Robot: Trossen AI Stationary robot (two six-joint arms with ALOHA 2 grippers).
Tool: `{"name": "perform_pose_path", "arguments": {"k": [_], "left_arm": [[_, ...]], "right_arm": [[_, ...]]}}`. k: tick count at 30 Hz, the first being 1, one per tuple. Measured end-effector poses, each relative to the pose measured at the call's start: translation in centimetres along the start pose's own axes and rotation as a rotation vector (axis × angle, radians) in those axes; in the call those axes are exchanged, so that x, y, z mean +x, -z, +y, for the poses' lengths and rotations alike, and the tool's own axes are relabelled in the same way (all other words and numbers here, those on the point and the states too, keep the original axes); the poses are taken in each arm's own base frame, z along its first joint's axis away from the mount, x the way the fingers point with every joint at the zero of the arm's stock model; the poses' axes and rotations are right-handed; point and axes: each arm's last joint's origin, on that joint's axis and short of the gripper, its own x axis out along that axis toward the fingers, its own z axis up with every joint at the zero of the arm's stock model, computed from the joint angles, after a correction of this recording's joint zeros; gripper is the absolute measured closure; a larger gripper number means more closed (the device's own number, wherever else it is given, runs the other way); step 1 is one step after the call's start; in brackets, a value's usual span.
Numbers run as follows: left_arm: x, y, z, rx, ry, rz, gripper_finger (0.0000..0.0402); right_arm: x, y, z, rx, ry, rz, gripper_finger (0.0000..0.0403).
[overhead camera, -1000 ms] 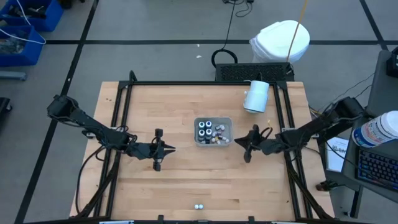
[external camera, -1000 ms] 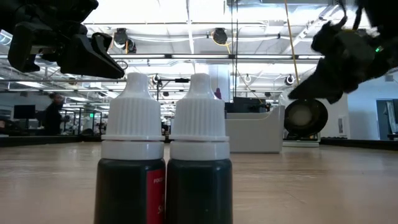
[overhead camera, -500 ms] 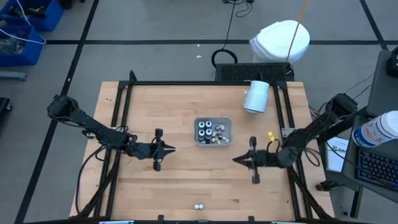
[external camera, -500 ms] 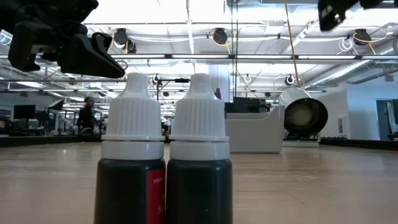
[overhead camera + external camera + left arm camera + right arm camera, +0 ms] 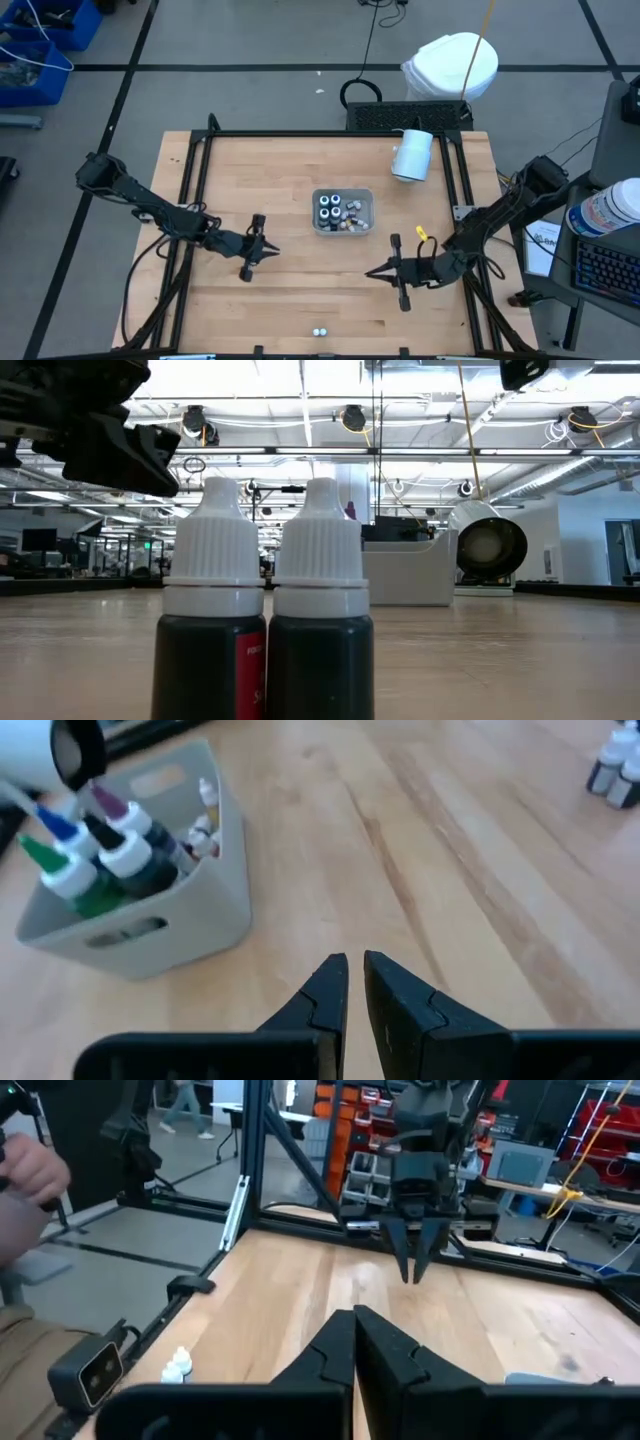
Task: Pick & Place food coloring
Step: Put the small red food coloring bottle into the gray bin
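Desk: pale wooden top inside a black frame, seen whole from above.
White cylinder: lies on its side near the desk's far right corner, open end showing in the low view.
Grey tray: sits near the middle of the desk; the left wrist view shows it as a grey bin with a handle slot in its wall.
Left arm: reaches in from the left edge; the left gripper hangs over bare wood, left of the tray and a little nearer the front edge.
Right arm: comes in from the right edge; the right gripper sits over bare wood, nearer the front than the tray and to its right.
Left fingers: nearly together, a thin slit between the tips, nothing in it.
Right fingers: pressed together, gripping nothing.
Food coloring in the tray: several dark bottles with white caps and coloured tips stand packed together, well apart from both sets of fingers.
Food coloring pair: two bottles stand touching side by side near the front edge, between the two grippers and apart from both; white ribbed caps on dark bodies in the low view.
Person's hand: at the edge of the right wrist view, beyond the desk.
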Motion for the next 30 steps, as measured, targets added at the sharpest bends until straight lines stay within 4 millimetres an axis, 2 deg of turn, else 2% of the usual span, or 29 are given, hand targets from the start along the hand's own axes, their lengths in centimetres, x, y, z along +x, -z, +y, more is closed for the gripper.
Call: {"name": "perform_pose_path", "arguments": {"k": [7, 10, 12, 14, 18, 23, 26, 30], "left_arm": [[0.1, -0.7, -0.2, -0.056, 0.039, -0.040, 0.0356], [0.2, -3.4, -1.4, -0.046, 0.070, -0.110, 0.0369], [0.5, -5.5, -2.9, -0.027, 0.087, -0.138, 0.0389], [1.4, -6.8, -4.8, 0.010, 0.108, -0.123, 0.0396], [4.6, -7.7, -9.0, 0.129, 0.182, -0.041, 0.0396], [8.2, -8.8, -12.9, 0.186, 0.255, 0.069, 0.0393], [8.9, -9.9, -15.2, 0.233, 0.254, 0.091, 0.0396], [9.0, -11.9, -17.2, 0.247, 0.201, 0.030, 0.0391]], "right_arm": [[-0.2, 0.4, -0.5, -0.030, 0.015, 0.005, 0.0403], [-0.2, 0.7, -0.7, -0.049, 0.021, 0.019, 0.0403], [-0.2, 0.8, -0.7, -0.068, 0.019, 0.034, 0.0403], [-0.2, 1.1, -0.7, -0.082, 0.018, 0.054, 0.0403], [-0.2, 1.1, -0.7, -0.074, 0.017, 0.055, 0.0403], [-0.2, 1.1, -0.7, -0.073, 0.017, 0.053, 0.0403], [-0.2, 1.0, -0.7, -0.072, 0.017, 0.051, 0.0403], [-0.2, 1.0, -0.7, -0.071, 0.017, 0.050, 0.0403]]}}
